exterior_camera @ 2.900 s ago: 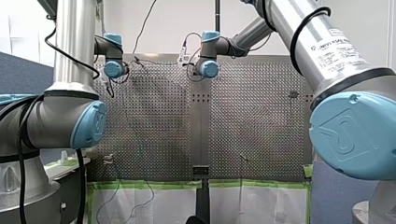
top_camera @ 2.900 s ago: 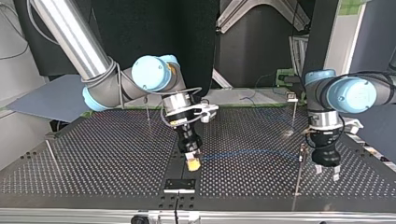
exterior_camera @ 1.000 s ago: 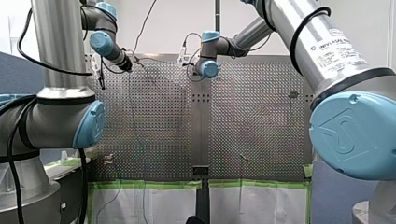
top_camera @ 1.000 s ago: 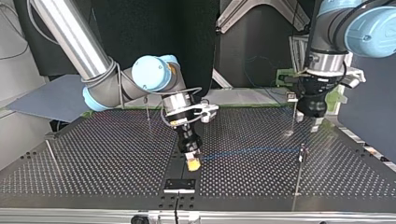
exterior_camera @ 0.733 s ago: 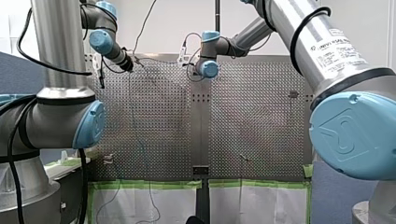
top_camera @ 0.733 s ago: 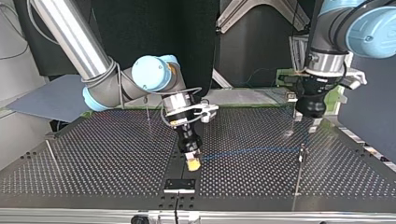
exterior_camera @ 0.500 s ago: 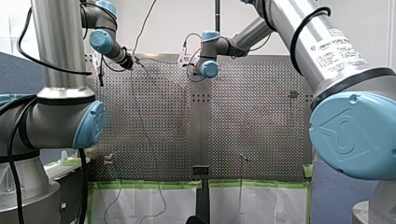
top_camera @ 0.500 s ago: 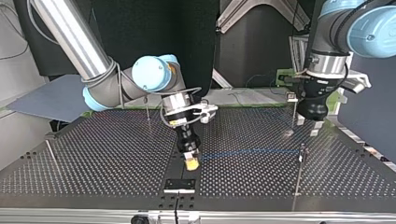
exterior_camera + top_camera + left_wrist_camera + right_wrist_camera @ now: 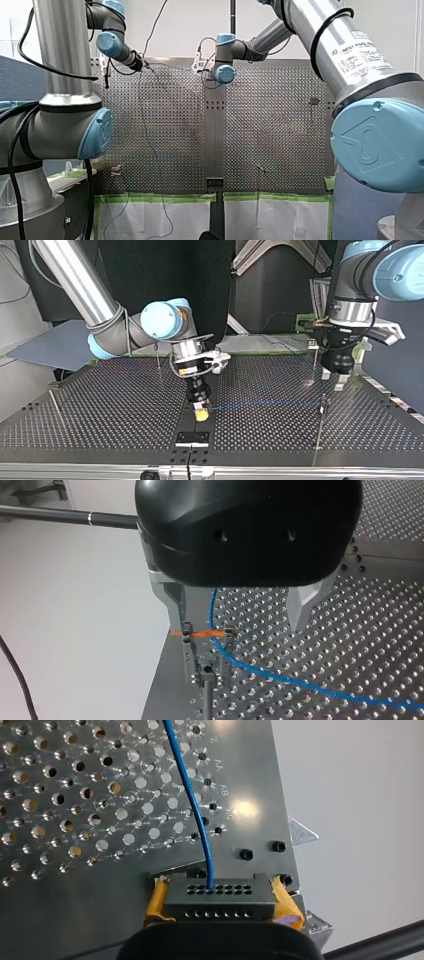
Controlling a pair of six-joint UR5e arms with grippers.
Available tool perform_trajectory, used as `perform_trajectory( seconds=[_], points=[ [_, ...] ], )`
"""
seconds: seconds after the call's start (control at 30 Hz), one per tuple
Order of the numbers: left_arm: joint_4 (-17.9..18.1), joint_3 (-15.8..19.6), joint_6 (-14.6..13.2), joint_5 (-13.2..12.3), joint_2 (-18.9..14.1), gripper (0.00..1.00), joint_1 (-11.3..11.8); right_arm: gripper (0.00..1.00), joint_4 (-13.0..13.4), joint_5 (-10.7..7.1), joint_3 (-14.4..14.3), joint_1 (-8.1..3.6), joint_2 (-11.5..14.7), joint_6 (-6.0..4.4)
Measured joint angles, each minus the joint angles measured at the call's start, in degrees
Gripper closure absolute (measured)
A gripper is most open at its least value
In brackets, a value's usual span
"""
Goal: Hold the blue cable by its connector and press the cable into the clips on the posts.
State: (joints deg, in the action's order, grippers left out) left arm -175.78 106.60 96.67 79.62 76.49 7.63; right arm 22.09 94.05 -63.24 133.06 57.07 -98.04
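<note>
- The perforated metal desk (image 9: 100, 410) spans the scene, with dark panels behind it in the top view.
- The right jaws are clamped on the grey connector (image 9: 220, 896), and their yellow pads (image 9: 156, 902) press against its two ends.
- The blue cable (image 9: 192, 810) comes out of the connector's row of holes and runs straight ahead of the right jaws, just above the desk's holes.
- In the top view the cable stretches away from the right jaws, low over the desk, towards the left jaws.
- The left jaws are spread wide and hold nothing. Their metal fingers (image 9: 172, 605) stand well apart.
- The cable rises between the left jaws and touches neither finger.
- Just below the left jaws, close beside one finger, a thin post (image 9: 207, 695) carries a small clip (image 9: 207, 636) with an orange piece across it.
- The cable crosses the clip at that orange piece. I cannot tell whether it sits inside the clip.
</note>
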Motion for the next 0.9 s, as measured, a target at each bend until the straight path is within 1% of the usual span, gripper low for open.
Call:
perform_trajectory(
  seconds=[0.13, 0.23, 0.9],
  points=[
    [0.70, -0.31, -1.91, 0.02, -0.13, 0.00, -0.07, 1.00, -0.09, 0.08, -0.01, -0.02, -0.03, 0.02],
    [1.13, -0.45, -2.52, -0.03, -0.15, 0.00, -0.19, 1.00, -0.10, 0.09, -0.02, -0.04, -0.06, 0.03],
    [1.31, -0.71, -2.81, 0.13, -0.17, 0.00, -1.23, 1.00, -0.01, 0.07, -0.01, -0.19, -0.29, 0.03]
  ],
)
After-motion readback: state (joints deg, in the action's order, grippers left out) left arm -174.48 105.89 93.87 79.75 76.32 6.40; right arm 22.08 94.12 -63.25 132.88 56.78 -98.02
